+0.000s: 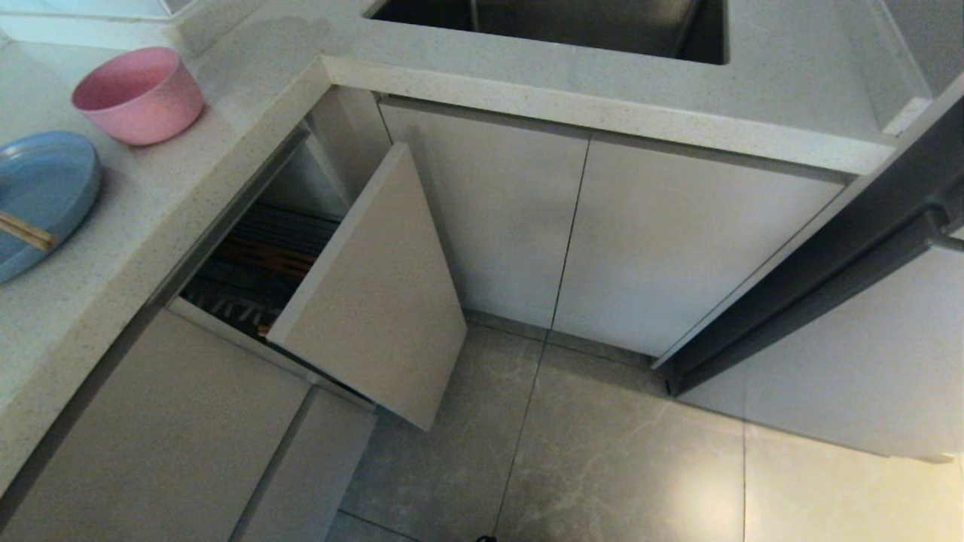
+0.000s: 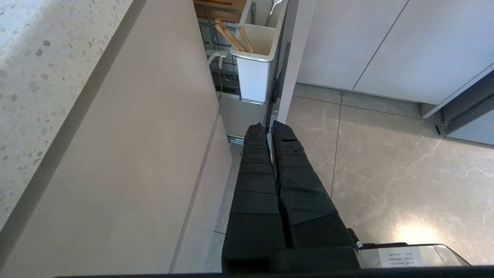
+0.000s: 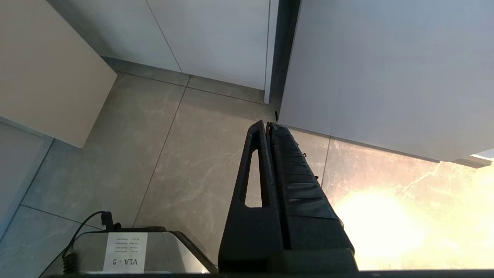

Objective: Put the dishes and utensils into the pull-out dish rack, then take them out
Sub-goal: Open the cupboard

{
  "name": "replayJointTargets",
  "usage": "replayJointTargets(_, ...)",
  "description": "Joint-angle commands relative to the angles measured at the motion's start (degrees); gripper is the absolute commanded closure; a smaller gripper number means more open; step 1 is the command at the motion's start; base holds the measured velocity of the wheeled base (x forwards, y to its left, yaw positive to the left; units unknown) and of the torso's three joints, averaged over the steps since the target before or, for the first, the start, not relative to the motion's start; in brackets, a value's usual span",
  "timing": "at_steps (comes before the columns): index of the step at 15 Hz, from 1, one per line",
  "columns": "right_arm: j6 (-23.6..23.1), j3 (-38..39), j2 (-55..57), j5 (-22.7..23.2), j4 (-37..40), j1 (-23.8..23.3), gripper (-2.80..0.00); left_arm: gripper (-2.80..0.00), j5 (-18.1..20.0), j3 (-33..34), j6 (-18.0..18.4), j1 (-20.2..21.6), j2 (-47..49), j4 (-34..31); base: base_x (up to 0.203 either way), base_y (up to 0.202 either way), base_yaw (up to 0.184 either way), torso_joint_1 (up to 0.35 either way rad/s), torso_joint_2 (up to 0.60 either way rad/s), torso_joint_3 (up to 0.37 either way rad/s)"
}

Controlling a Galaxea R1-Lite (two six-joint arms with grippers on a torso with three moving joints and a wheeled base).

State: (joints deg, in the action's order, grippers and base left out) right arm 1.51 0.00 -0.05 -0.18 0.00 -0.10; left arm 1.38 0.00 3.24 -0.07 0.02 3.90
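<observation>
A pink bowl (image 1: 139, 94) stands on the counter at the left. Beside it lies the light-blue plate (image 1: 41, 196), with the chopsticks (image 1: 26, 233) resting across it. Below the counter the pull-out dish rack (image 1: 248, 278) is drawn partly out, its beige front panel (image 1: 376, 293) angled into the room. The left wrist view shows the rack's white caddy (image 2: 254, 58) holding wooden sticks (image 2: 231, 34). My left gripper (image 2: 269, 127) hangs shut and empty over the floor just in front of the rack. My right gripper (image 3: 267, 124) is shut and empty above the floor tiles. Neither arm shows in the head view.
A sink (image 1: 550, 26) is set in the counter at the back. Plain cabinet doors (image 1: 572, 233) run under it. A dark-edged door (image 1: 828, 263) stands open at the right. The rack's panel (image 3: 46, 65) juts over the tiled floor (image 1: 602, 452). My base (image 3: 123, 251) is below.
</observation>
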Motion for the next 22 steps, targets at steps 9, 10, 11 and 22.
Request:
replayJointTargets(9, 0.1, 0.0, 0.0, 0.0, 0.0, -0.1, 0.00, 0.00, -0.1, -5.9, -0.3, 0.0, 1.0, -2.0, 0.000, 0.000, 0.000, 0.000, 0.00, 0.000)
replayJointTargets(10, 0.1, 0.0, 0.0, 0.0, 0.0, 0.0, 0.00, 0.00, 0.0, -11.8, -1.0, -0.1, 2.6, -5.0, 0.000, 0.000, 0.000, 0.000, 0.00, 0.000)
replayJointTargets(11, 0.1, 0.0, 0.0, 0.0, 0.0, 0.0, 0.00, 0.00, 0.0, -18.3, -1.7, -0.1, 4.8, -8.7, 0.000, 0.000, 0.000, 0.000, 0.00, 0.000)
replayJointTargets(22, 0.1, 0.0, 0.0, 0.0, 0.0, 0.0, 0.00, 0.00, 12.2, -58.6, -4.4, -2.9, 47.7, -21.2, 0.000, 0.000, 0.000, 0.000, 0.00, 0.000)
